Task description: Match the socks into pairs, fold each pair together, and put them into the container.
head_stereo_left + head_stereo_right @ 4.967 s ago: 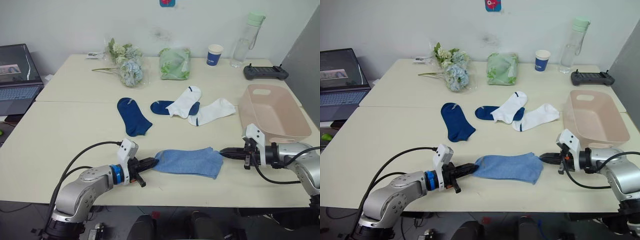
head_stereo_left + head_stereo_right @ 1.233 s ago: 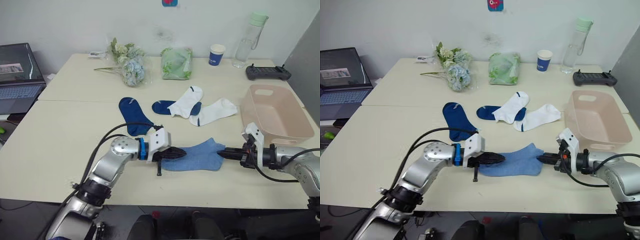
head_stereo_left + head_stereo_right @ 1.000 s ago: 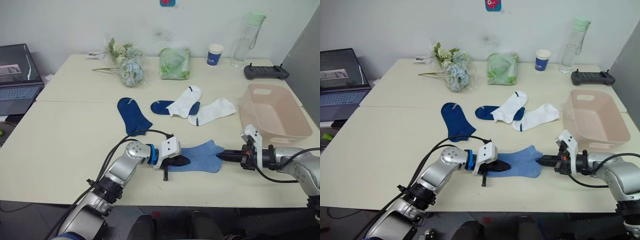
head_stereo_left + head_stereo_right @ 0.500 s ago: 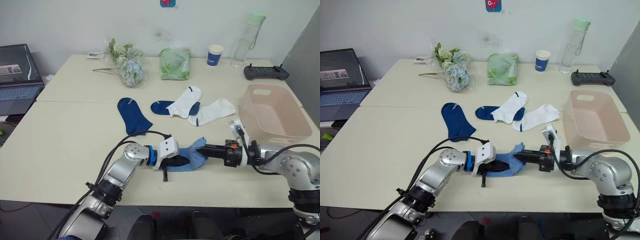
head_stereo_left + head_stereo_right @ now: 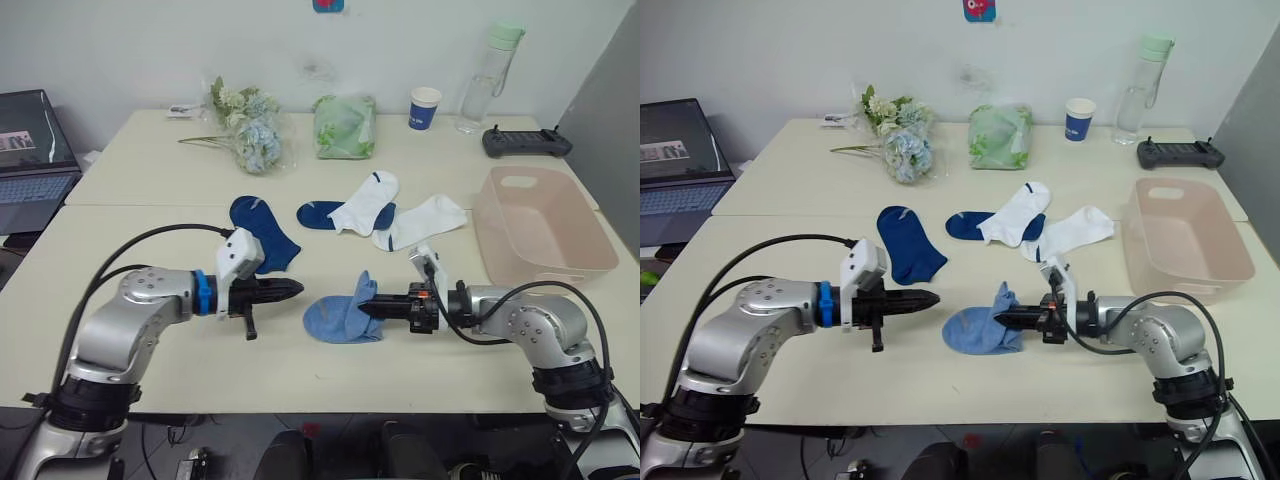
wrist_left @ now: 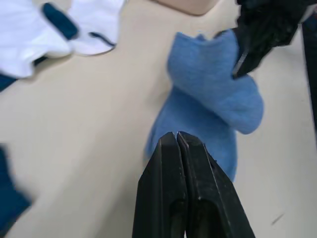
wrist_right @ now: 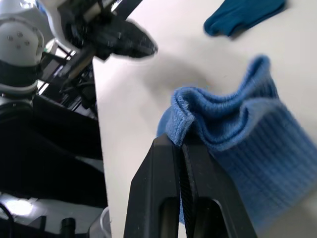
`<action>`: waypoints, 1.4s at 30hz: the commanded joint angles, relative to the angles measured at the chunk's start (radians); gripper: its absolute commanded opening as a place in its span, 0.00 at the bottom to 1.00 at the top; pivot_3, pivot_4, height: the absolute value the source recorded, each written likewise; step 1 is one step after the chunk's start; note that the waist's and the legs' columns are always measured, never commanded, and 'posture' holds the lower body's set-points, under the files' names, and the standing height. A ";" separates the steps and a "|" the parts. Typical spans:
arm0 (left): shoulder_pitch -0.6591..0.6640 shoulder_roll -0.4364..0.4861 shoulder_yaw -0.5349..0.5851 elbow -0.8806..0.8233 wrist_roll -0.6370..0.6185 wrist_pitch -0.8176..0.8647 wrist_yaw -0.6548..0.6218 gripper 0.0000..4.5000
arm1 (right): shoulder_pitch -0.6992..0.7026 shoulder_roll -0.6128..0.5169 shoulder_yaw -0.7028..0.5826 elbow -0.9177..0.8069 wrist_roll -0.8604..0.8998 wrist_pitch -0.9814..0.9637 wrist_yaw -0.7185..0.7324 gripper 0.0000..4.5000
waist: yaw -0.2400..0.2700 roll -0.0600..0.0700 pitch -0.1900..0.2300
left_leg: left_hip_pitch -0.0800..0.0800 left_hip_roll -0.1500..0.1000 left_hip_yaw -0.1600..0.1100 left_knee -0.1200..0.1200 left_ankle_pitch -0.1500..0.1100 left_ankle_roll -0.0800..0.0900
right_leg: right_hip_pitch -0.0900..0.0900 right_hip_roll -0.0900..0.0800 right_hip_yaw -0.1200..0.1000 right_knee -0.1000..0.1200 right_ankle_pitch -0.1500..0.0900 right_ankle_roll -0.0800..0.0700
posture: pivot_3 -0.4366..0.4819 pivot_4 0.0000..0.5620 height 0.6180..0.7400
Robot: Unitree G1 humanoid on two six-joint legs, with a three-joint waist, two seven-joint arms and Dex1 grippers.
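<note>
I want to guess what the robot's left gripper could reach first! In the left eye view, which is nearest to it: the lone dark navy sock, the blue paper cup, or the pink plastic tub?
From the left gripper, shut and empty:
1. Lone dark navy sock, just beyond it on the table.
2. Pale pink plastic tub, far across on the robot's right.
3. Blue paper cup, at the table's back edge, to the right.

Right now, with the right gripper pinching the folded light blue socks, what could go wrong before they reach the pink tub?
The right gripper pinches only one edge of the soft light blue sock pair, so the fold may fall open when lifted. The left gripper is shut and clear of the pair, giving no support. The two white socks lie close to the way to the pale pink plastic tub; a trailing end might drag them.
</note>
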 commanded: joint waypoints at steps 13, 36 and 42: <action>-0.099 -0.037 -0.052 0.073 0.004 -0.085 0.007 0.00 | -0.053 0.045 -0.056 -0.071 0.070 0.081 -0.024 0.64 | -0.003 0.000 0.000 | 0.000 0.001 0.000 0.000 0.000 0.000 | -0.001 0.000 0.000 0.000 0.000 0.000 | 0.48 0.27 1.00; -0.053 -0.038 -0.334 0.237 0.286 -0.379 -0.036 0.00 | 0.062 -0.041 -0.064 -0.060 -0.042 0.097 -0.149 0.87 | -0.004 0.000 0.000 | 0.000 0.001 0.000 -0.001 0.000 0.000 | -0.001 0.001 0.000 0.001 0.000 0.000 | 0.48 0.27 1.00; -0.044 -0.069 -0.328 0.260 0.287 -0.403 -0.022 0.00 | 0.024 0.063 -0.092 0.046 -0.019 0.199 -0.198 0.87 | -0.004 0.000 0.000 | 0.001 0.001 0.001 0.000 0.000 0.000 | 0.000 0.000 0.001 0.001 0.000 0.000 | 0.48 0.27 1.00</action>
